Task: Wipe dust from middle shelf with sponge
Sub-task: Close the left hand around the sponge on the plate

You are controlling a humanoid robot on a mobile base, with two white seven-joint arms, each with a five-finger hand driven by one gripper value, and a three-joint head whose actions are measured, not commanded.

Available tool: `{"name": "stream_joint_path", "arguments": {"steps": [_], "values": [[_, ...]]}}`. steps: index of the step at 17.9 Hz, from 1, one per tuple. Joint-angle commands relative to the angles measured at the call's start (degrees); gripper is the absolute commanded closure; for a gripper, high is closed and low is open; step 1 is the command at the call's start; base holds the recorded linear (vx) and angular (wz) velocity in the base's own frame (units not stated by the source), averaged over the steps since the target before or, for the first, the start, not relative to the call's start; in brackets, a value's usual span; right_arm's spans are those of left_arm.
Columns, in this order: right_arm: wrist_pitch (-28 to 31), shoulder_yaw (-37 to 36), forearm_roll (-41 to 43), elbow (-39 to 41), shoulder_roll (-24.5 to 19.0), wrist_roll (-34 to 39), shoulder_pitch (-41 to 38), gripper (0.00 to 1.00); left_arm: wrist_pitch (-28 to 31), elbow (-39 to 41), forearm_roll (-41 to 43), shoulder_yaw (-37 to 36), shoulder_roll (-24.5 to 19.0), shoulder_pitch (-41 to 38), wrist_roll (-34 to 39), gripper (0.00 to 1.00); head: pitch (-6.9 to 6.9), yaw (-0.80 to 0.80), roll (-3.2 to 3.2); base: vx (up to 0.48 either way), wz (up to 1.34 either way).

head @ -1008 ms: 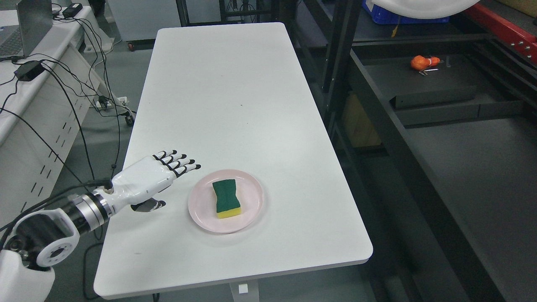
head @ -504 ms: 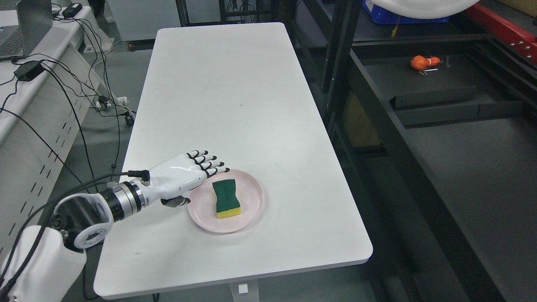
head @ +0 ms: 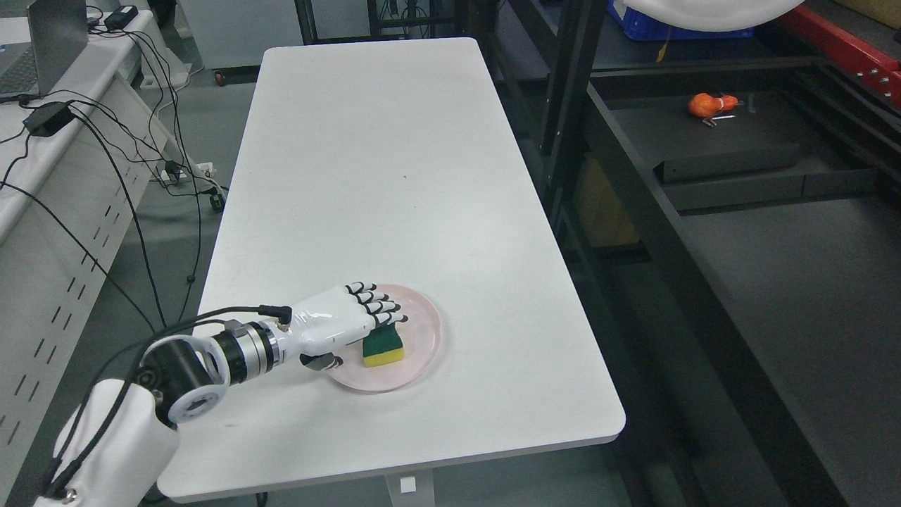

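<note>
Legible text: none.
Sponge: no print or brand mark readable.
Pink plate: plain, no lettering.
White table: unmarked.
Blue crate, beyond the table's far right corner: no label readable.

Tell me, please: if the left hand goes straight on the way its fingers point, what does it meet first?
Probably the sponge: the left hand is already over the pink plate, fingers extended above the sponge's far end. Contact is unclear from this view.
</note>
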State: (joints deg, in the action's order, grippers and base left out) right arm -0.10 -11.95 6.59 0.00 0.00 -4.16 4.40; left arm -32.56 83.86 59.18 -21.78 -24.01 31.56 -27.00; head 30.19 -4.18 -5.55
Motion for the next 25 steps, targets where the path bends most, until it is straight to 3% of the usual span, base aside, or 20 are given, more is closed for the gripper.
{"name": "stream_joint_path", "arguments": {"steps": [1,8,18,25], "values": [[4.14,0.00,0.00,1.00,1.00,0.03,0.00,0.00,0.12,-4.05,1.91,-3.54,2.56,1.22,0.10,0.11,0.00,0.00,0.00,0.000,0.00],[4.14,0.00,0.00,1.00,1.00,0.03,0.00,0.00,0.56,-5.37,1.91,-2.83,4.75,4.03,0.02,0.12,0.00,0.00,0.00,0.000,0.00],[4.14,0.00,0.00,1.00,1.00,0.03,0.00,0.00,0.12,-4.58,4.80,-2.22,4.58,7.02,-1.39,0.12,0.00,0.00,0.00,0.000,0.00],[4.14,0.00,0.00,1.00,1.00,0.03,0.00,0.00,0.48,-11.69,9.20,-2.83,6.69,10.01,-1.39,0.15,0.00,0.00,0.00,0.000,0.00]]}}
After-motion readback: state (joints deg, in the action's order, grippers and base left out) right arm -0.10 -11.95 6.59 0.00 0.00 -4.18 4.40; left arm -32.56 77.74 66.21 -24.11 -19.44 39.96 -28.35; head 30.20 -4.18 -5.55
